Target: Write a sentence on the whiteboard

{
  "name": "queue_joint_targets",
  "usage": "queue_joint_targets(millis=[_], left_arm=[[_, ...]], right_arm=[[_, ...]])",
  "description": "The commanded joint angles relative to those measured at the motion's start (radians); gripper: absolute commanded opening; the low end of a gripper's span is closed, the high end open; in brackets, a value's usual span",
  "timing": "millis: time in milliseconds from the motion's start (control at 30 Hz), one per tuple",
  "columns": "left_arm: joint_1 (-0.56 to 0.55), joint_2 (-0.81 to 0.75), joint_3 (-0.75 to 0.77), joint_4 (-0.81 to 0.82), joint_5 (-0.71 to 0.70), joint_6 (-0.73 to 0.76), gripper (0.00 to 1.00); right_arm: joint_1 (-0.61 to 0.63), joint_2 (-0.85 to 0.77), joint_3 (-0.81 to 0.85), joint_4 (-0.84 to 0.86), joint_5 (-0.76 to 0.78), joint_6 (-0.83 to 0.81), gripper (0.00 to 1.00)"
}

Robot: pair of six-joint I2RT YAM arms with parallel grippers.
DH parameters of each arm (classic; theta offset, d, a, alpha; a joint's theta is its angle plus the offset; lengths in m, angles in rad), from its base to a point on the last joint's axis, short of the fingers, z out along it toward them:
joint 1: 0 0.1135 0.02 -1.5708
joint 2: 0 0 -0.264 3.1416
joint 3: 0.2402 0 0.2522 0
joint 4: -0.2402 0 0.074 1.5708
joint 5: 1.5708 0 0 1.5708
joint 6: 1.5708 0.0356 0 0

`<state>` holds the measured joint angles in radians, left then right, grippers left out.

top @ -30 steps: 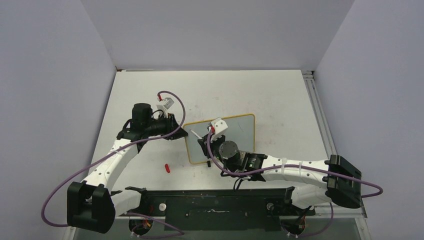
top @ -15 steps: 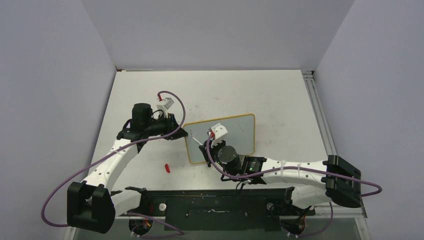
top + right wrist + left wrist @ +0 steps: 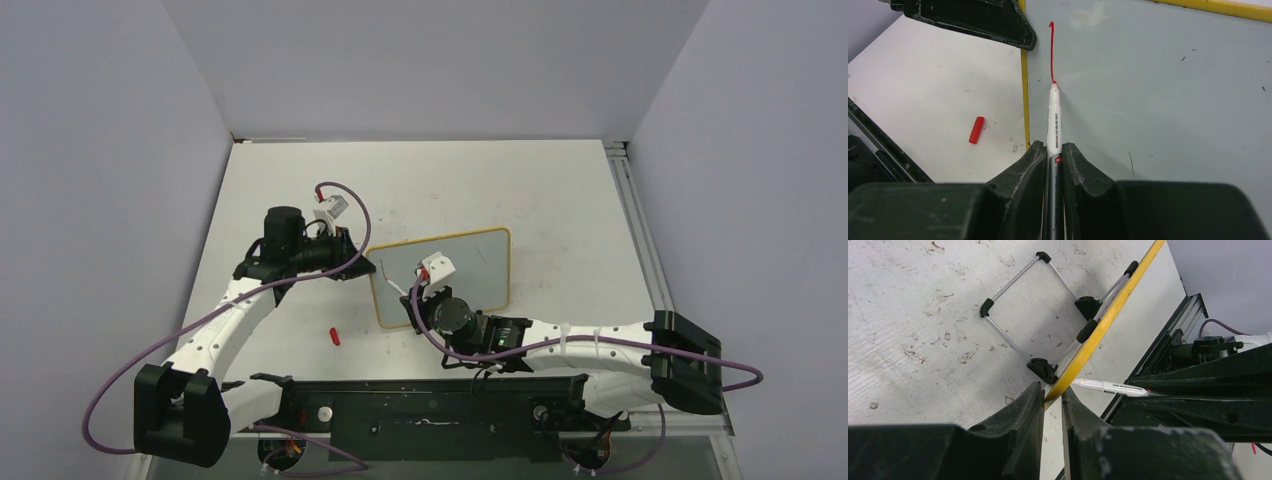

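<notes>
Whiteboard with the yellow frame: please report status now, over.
Left gripper shut on edge of yellow-framed glossy whiteboard. Right gripper shut on white marker, tip on board, one red stroke written. Small red cap on table, off the board.

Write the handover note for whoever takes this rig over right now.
Left gripper: fingers shut on the left frame edge of the whiteboard, steadying it.
Right gripper: fingers shut on the marker, tip touching the board.
Red cap lies on the table, left of the board.
Done: one red stroke near the board's left edge.
Left: nearly the whole sentence; probably best to keep the board clamped while writing.
</notes>
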<state>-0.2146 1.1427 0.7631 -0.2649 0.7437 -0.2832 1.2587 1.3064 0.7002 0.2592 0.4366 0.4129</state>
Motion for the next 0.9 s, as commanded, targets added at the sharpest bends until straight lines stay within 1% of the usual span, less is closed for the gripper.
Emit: queue_joint_targets(millis=[0,533,733,867], left_arm=[[-0.004,-0.024,0.020,0.018,0.007,0.003,0.15],[-0.004,-0.029,0.022,0.012,-0.004,0.007,0.15],[-0.004,-0.029,0.022,0.010,-0.005,0.009,0.15],[-0.005,-0.029,0.022,0.009,-0.007,0.010,0.15]], right_arm=[[0.011,0.002,-0.004,0.013,0.054,0.014,0.05],[0.014,-0.051,-0.030,-0.024,0.115,0.033,0.05],[0.024,-0.063,-0.027,-0.010,0.094,0.013,0.05],[0.054,-0.112,-0.026,0.018,0.069,-0.029,0.05]])
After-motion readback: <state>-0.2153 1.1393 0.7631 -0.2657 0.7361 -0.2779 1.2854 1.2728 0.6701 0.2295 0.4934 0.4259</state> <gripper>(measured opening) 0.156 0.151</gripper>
